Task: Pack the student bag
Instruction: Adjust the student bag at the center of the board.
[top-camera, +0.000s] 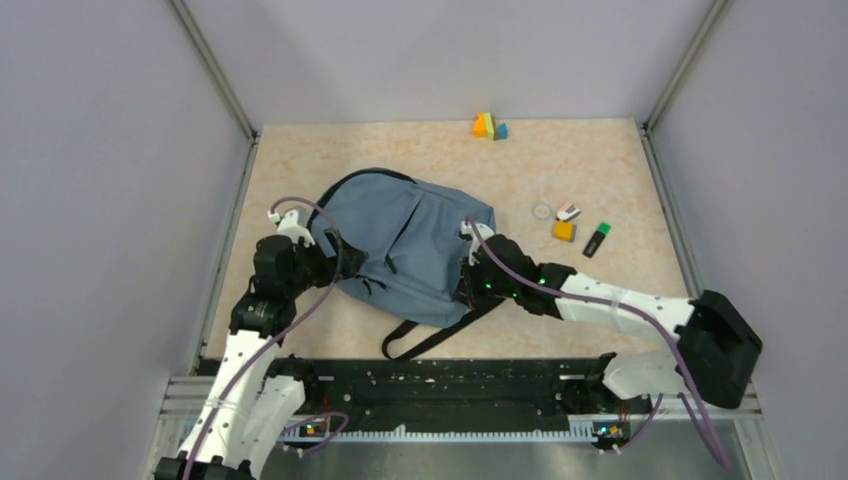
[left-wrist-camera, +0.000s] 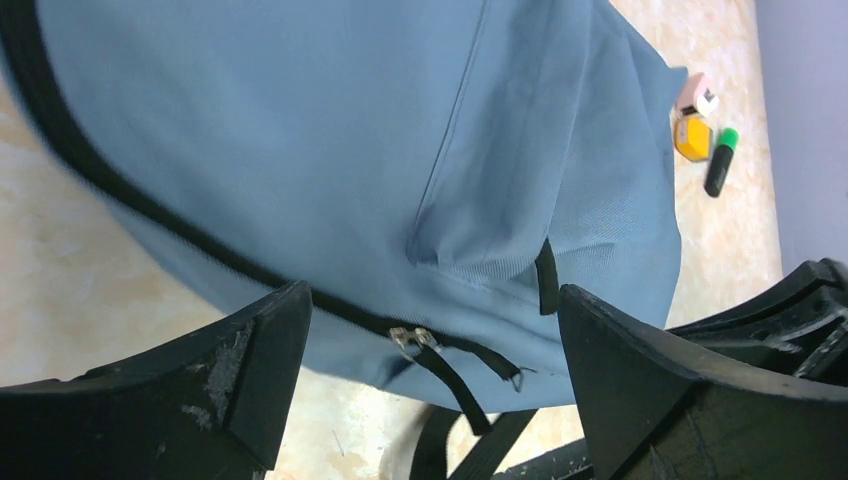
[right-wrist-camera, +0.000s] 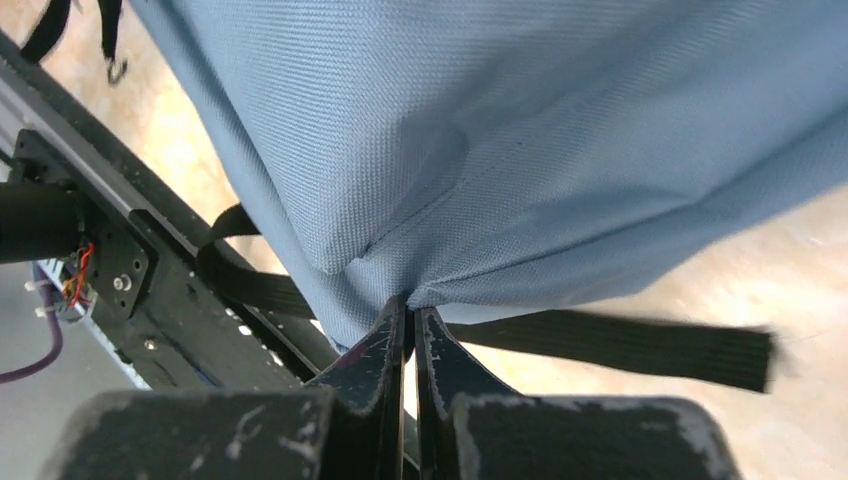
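Spread flat on the counter (top-camera: 600, 160), front pocket up, dusty blue: the student bag (top-camera: 405, 245). Lying slantwise, with the black top loop (top-camera: 345, 182) at its far-left end and black straps (top-camera: 432, 335) trailing out from its near edge.

Right jaws: closed tight on a small pinch of the bag's blue fabric, at the bag's right near edge, just above one strap in the right wrist view. Cloth drawn into a little peak at the point of grip. Right arm (top-camera: 610, 298) reaching in from the bag's right.

Left jaws: spread wide, holding nothing, set at the bag's left near edge. Framed between the two fingers (left-wrist-camera: 230, 390) in the left wrist view: the dark zipper line along the bag's side and a metal zip pull (left-wrist-camera: 412, 340) with its black tab. Contact between these fingers and the cloth: cannot tell. Left arm (top-camera: 270, 300) just beside the bag's left side.

To the bag's right, apart from it: a pale ring (top-camera: 542, 211) nearest, then a pink-and-white piece (top-camera: 568, 211) just beside an orange block (top-camera: 564, 231), then a green-capped black marker (top-camera: 596, 239) farthest out. Beyond the bag's far side, well apart: a small cluster of coloured blocks (top-camera: 489, 126).
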